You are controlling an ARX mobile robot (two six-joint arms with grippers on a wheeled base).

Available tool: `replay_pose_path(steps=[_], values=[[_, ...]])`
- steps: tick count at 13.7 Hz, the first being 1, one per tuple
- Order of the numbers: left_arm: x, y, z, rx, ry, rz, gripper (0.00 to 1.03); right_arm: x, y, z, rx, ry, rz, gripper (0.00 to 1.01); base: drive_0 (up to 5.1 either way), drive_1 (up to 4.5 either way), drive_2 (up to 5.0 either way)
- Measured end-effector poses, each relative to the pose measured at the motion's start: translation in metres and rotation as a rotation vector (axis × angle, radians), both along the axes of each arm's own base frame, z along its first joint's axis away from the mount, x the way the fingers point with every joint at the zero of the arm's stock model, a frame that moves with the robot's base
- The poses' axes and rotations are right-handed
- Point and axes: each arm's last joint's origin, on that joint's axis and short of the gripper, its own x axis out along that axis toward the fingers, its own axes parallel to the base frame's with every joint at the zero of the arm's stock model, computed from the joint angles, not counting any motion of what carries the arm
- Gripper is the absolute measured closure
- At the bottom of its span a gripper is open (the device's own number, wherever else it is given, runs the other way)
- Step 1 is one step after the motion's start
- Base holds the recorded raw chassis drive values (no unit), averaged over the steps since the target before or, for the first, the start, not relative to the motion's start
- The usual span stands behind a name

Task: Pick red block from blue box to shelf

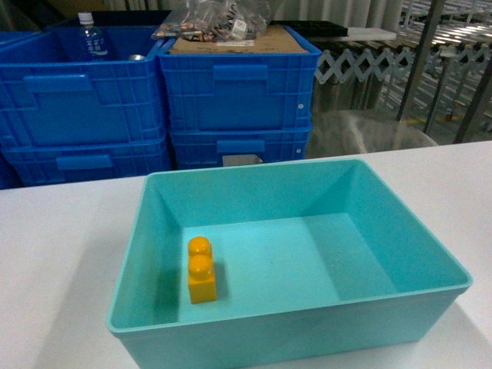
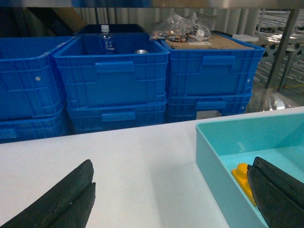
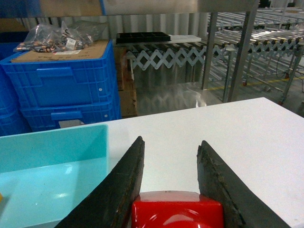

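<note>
Left of the pale turquoise plastic box (image 1: 307, 323), the left end effector (image 2: 171, 197) is hanging spread over the white bench (image 1: 61, 254). Right of the box, the right end effector (image 3: 173, 185) is pinching the glossy red plastic block (image 3: 176, 213); a shallow grip may be letting it slip before the steel shelf (image 3: 237, 52).

Legible text: none. The bottle (image 2: 107, 40) in a blue crate (image 2: 113, 71) carries a label, seemingly printed, but too small and blurred to read.
</note>
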Motion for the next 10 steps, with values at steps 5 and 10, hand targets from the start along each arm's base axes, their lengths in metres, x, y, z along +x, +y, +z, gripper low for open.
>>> replay_pose_path(steps=[5,10], values=[[0.0000,0.0000,0.0000,0.000,0.000,0.000,0.05,0.0000,0.0000,0.0000,0.000,0.000,0.000,0.73,-1.6,-1.58,-1.6],[0.0000,0.0000,0.0000,0.000,0.000,0.000,0.05,0.0000,0.0000,0.0000,0.000,0.000,0.000,0.73,-1.6,-1.60,-1.6]])
